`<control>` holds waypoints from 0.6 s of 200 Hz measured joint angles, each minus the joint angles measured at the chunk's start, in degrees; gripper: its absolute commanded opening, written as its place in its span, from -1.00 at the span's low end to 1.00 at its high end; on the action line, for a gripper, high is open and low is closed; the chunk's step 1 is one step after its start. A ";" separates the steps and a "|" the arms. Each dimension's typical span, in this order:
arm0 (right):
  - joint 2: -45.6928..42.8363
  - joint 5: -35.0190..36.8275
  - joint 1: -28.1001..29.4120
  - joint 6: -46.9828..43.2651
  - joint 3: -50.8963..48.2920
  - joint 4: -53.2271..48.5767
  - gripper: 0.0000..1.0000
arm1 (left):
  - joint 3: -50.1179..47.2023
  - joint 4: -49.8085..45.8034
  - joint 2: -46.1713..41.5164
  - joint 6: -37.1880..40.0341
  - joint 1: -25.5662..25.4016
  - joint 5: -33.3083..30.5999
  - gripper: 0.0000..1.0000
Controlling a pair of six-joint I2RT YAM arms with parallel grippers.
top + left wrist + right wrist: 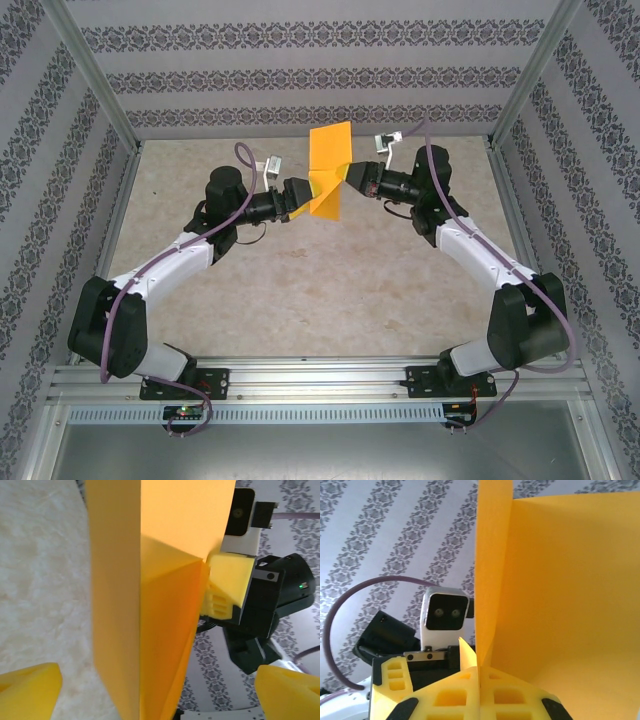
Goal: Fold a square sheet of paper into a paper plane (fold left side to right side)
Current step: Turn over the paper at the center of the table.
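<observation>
Your right jaws clench the folded orange sheet [328, 160] aloft near the bench's [300, 290] far edge; left jaws released, straddling it

The left arm [170, 262] and right arm [480, 255] bend inward to the upper centre of the overhead frame. The left gripper [305, 192] gapes wide. The right gripper [350, 176] pinches the orange paper [328, 150].

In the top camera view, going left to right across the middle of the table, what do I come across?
left gripper → orange paper sheet → right gripper
</observation>
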 measured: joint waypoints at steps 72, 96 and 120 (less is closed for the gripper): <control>0.02 -1.09 0.57 8.52 0.00 8.28 -0.92 | 0.02 4.90 -0.02 -4.96 -0.72 1.44 -0.14; 0.02 -1.07 0.55 8.96 0.00 8.46 -0.86 | 0.02 5.25 -0.09 -5.22 -0.81 1.55 -0.44; 0.02 -1.07 0.52 9.05 -0.11 8.39 -0.72 | 0.02 5.18 -0.31 -5.09 -0.83 1.55 -0.69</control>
